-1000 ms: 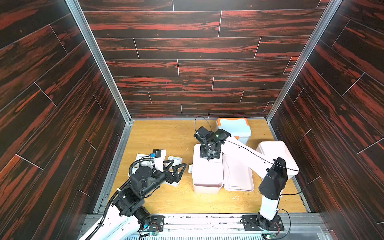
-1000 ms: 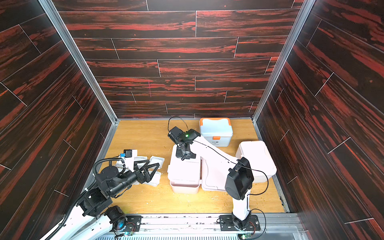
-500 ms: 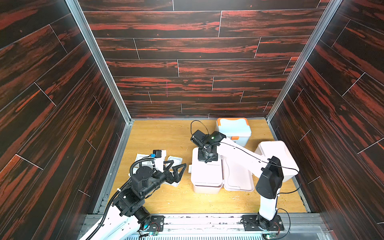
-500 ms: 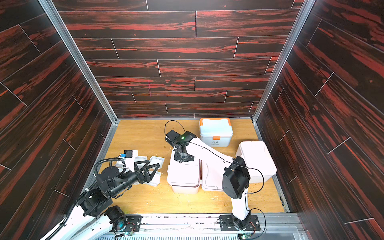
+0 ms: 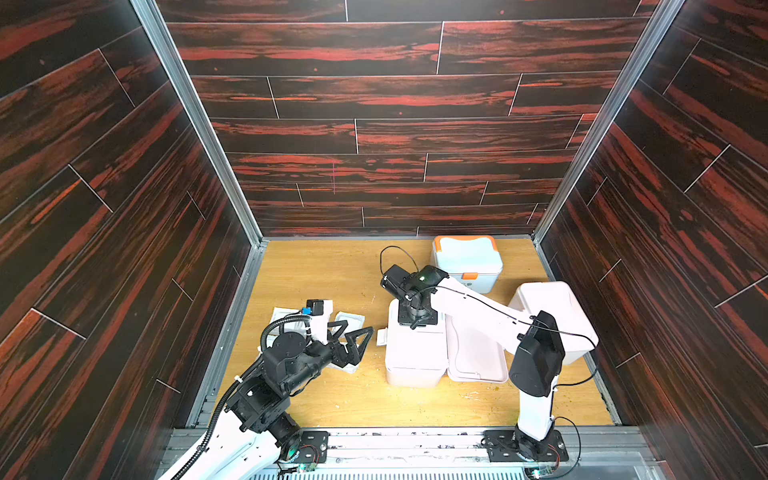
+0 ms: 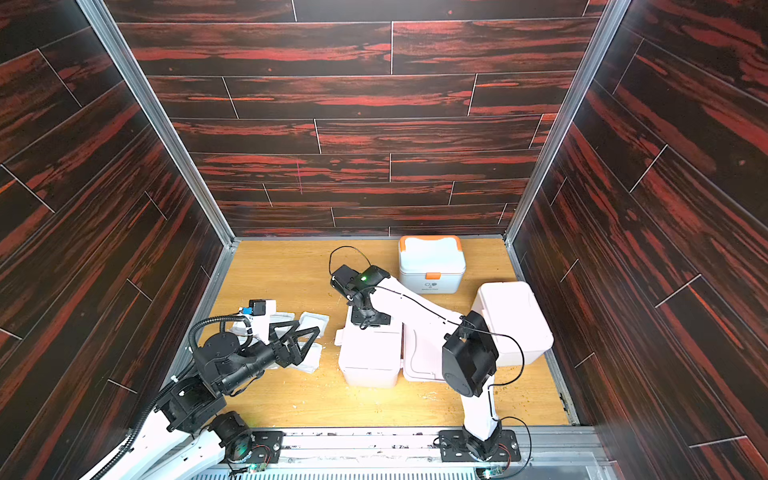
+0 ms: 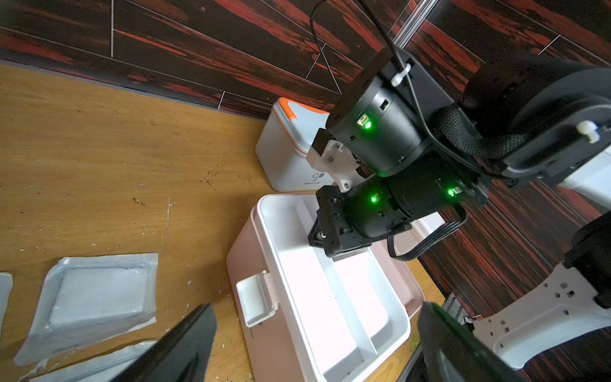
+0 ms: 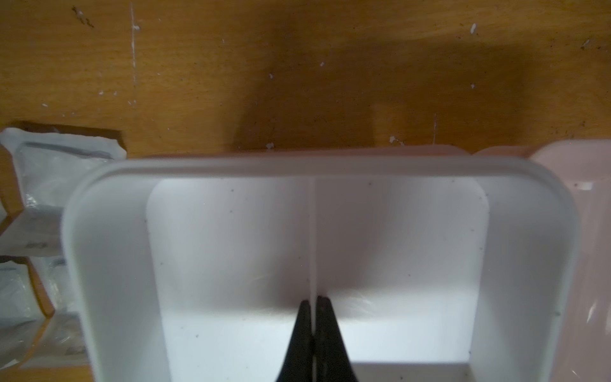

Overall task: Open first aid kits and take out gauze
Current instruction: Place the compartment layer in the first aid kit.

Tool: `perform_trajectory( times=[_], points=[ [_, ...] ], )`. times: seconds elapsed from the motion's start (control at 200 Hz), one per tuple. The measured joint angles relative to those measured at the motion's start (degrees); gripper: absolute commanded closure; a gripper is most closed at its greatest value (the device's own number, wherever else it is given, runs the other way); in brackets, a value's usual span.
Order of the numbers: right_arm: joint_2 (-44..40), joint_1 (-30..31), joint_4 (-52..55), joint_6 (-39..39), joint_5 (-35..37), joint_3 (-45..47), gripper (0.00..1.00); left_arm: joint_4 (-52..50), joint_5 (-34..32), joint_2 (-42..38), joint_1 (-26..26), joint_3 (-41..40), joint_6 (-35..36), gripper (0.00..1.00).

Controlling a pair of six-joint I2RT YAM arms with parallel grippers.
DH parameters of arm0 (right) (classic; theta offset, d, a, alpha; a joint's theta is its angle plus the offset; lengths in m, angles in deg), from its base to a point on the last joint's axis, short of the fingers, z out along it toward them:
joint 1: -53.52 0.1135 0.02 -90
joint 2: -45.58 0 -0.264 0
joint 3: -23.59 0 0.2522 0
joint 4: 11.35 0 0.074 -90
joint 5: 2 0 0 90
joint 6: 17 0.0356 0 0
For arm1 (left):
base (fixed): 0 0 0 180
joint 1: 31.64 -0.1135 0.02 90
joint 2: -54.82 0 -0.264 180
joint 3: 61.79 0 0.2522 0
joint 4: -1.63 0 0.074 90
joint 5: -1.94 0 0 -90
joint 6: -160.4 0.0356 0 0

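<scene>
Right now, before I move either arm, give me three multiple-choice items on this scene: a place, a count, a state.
1. Relative to the open kit, the gauze packets lie: A) inside it B) beside it on the table C) on its lid
2. Kits with lids open: A) one B) two C) three
3. The right claw is: A) wide open B) shut on the tray divider C) holding gauze
Answers: B, packets rest on bare wood; A, the orange-trimmed kit and the second pink kit are closed; B, its fingers pinch the tray divider.
</scene>
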Motion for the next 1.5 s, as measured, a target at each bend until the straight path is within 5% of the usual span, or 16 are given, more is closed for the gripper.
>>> perform_trajectory(
  times=[0.781,0.961,1.337,1.502],
  points=[
    [-2.0,-0.3,-9.8,-0.5,-2.0,7.8,1.00,0.1,0.0,0.4,0.0,0.0,0.0,0.00],
    [-2.6,-0.4,-12.3,-2.6,-2.1,8.8,0.93,0.0,-0.2,-0.1,0.0,0.0,0.0,0.00],
    [-2.6,-0.6,-15.2,-7.0,-2.8,8.4,0.71,-0.3,-0.8,-1.0,0.0,0.0,0.0,0.00],
    [-3.4,-0.6,-14.9,-7.2,-2.8,8.4,0.37,-0.2,-0.8,-0.7,0.0,0.0,-0.1,0.00]
  ],
)
